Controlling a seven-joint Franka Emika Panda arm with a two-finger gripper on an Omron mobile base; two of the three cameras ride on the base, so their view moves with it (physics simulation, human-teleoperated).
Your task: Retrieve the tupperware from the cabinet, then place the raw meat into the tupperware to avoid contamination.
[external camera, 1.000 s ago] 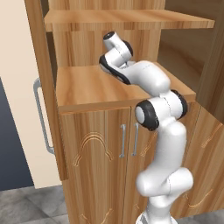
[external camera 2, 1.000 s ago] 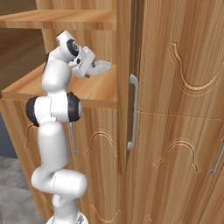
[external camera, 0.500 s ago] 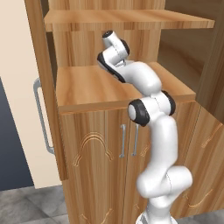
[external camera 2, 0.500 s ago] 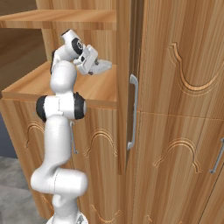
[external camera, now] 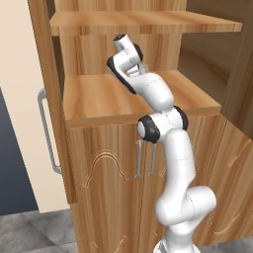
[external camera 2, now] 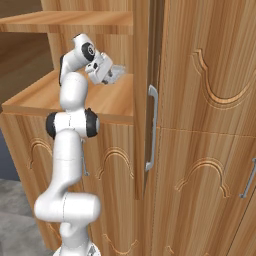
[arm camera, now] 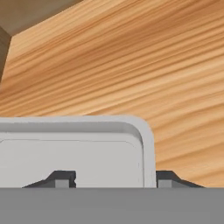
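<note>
In the hand view the tool (arm camera: 113, 179) showed its two dark fingertips (arm camera: 61, 178) astride the right-hand corner of the tupperware (arm camera: 70, 148), one tip seen through the clear wall inside the box, the other just outside its rim. The jaws stood part open around that wall; whether they already pinched it could not be told.

In the right base view the tool (external camera 2: 112, 74) reached in over the lower shelf (external camera 2: 75, 100) of the open cabinet (external camera 2: 200, 125), with the pale tupperware (external camera 2: 118, 73) at its tip, close to the edge of the open door. Compared with half a second before, the arm had pushed a little deeper and the hand had shifted to the right, so the fingers now bracketed the box wall where before they had only approached it. The jaws also appeared to be narrowing from a wider spread.

In the left base view the arm's upper links covered the tool, which hung between the lower shelf (external camera: 99, 99) and the upper shelf (external camera: 138, 20).

This looked like the start of the grasp; retrieval from the cabinet was not yet done, and the meat step remained ahead.
</note>
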